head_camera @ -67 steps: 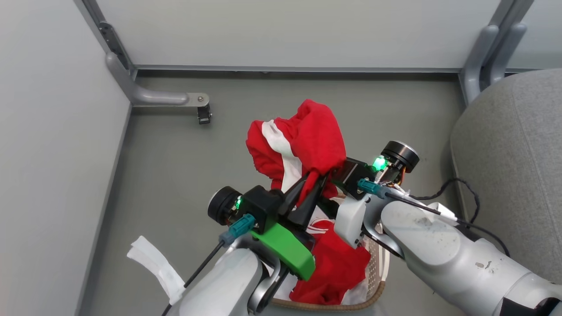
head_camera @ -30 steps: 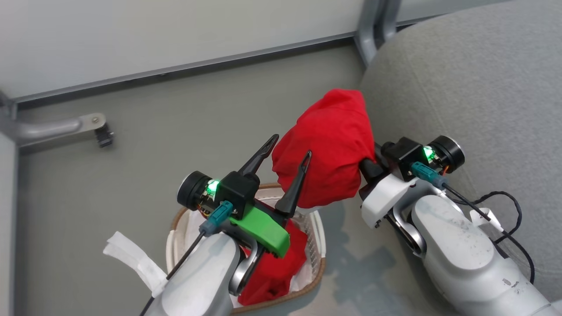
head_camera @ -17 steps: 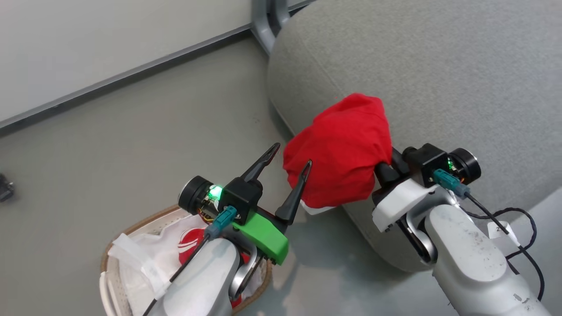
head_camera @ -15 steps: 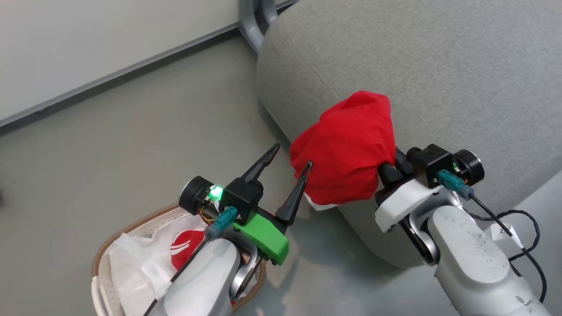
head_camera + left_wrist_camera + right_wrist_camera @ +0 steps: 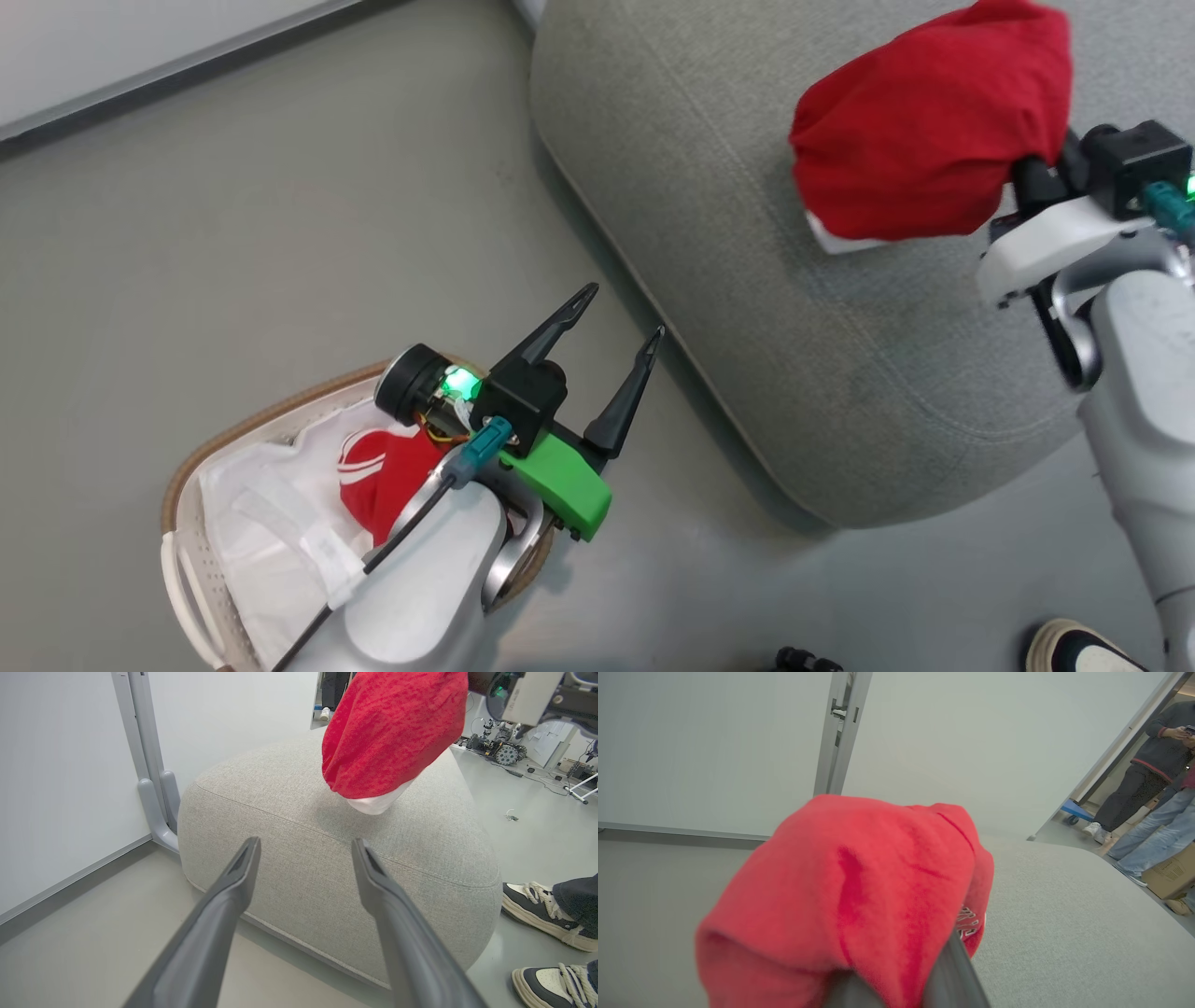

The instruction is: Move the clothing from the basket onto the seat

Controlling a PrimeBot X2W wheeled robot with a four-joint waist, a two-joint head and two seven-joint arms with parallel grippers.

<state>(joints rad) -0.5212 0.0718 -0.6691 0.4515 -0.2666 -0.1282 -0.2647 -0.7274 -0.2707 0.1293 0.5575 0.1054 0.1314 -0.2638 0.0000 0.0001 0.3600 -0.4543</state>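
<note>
A bunched red garment (image 5: 924, 140) with a white hem hangs over the top of the grey seat (image 5: 747, 233). My right gripper (image 5: 1032, 177) is shut on it, and the cloth drapes over and hides the fingertips. In the left wrist view the garment (image 5: 392, 732) hangs with its white edge close above the seat (image 5: 327, 868); whether it touches is unclear. My left gripper (image 5: 624, 313) is open and holds nothing, over the floor between basket and seat. The basket (image 5: 224, 439) at lower left holds another red striped garment (image 5: 383, 471) on a white liner (image 5: 271, 532).
Grey floor lies between basket and seat. A person's shoes (image 5: 537, 905) stand by the seat's near right corner, and one shoe (image 5: 1074, 649) shows at the bottom right. A grey post (image 5: 149, 765) and white wall stand behind the seat. Two people (image 5: 1157, 765) stand beyond a doorway.
The head camera has swung right. My right gripper has carried the red garment further out over the seat. My left gripper has opened by the basket.
</note>
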